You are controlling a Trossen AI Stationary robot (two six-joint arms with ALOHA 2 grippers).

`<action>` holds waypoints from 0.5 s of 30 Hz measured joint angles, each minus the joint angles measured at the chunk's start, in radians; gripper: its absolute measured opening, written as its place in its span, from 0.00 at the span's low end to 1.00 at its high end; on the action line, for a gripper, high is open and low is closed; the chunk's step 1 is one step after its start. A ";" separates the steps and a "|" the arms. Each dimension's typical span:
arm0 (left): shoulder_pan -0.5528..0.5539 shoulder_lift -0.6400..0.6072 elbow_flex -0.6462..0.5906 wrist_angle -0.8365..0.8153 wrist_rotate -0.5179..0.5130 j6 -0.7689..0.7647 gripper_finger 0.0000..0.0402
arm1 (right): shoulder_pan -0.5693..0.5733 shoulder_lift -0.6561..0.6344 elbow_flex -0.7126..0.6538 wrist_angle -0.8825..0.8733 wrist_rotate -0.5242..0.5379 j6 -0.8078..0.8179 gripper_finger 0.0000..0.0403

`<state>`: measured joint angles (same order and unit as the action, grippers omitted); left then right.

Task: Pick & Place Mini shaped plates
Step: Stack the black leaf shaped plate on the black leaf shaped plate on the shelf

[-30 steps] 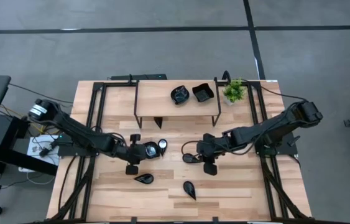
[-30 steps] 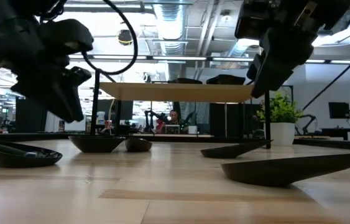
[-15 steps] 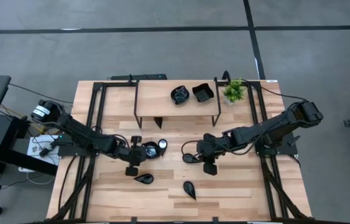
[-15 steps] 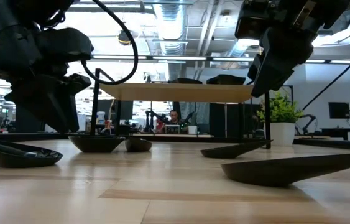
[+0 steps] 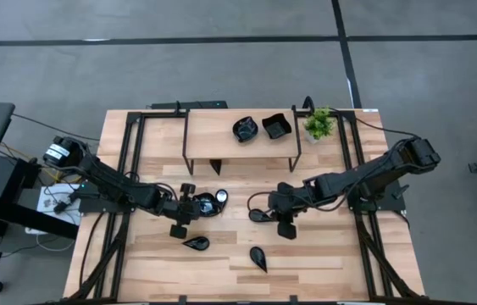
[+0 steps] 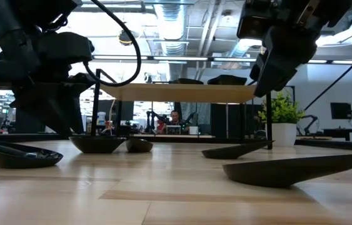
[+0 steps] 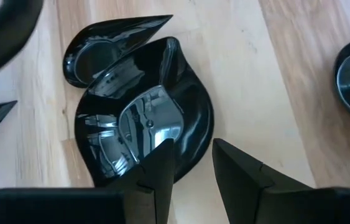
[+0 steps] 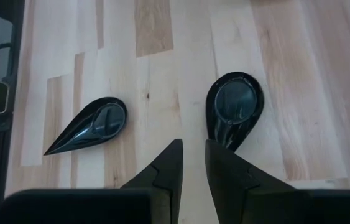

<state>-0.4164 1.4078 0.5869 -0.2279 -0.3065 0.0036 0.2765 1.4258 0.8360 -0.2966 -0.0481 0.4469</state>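
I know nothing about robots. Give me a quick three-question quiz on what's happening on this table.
1. How many black dishes sit on the raised shelf? A) one B) two C) four
2. True or false: the right gripper is holding a dish.
3. Which arm's gripper hangs over the large leaf-shaped dish?

Key: 1. B. 2. False; its fingers are empty above bare wood. 3. The left gripper, with its fingers either side of the dish's rim.

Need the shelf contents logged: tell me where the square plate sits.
In the high view, the square plate sits on the raised shelf, between a round plate and the potted plant.
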 joint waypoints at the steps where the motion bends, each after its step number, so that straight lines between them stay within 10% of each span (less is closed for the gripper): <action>1: 0.002 0.000 0.000 0.000 0.000 0.000 0.28 | 0.002 0.000 0.000 0.000 -0.007 0.000 0.16; 15: 0.003 0.040 0.000 0.005 0.015 0.019 0.28 | 0.012 0.000 0.000 0.000 -0.008 0.000 0.16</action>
<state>-0.4133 1.4479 0.5869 -0.2226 -0.2912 0.0223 0.2886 1.4254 0.8360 -0.2970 -0.0563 0.4469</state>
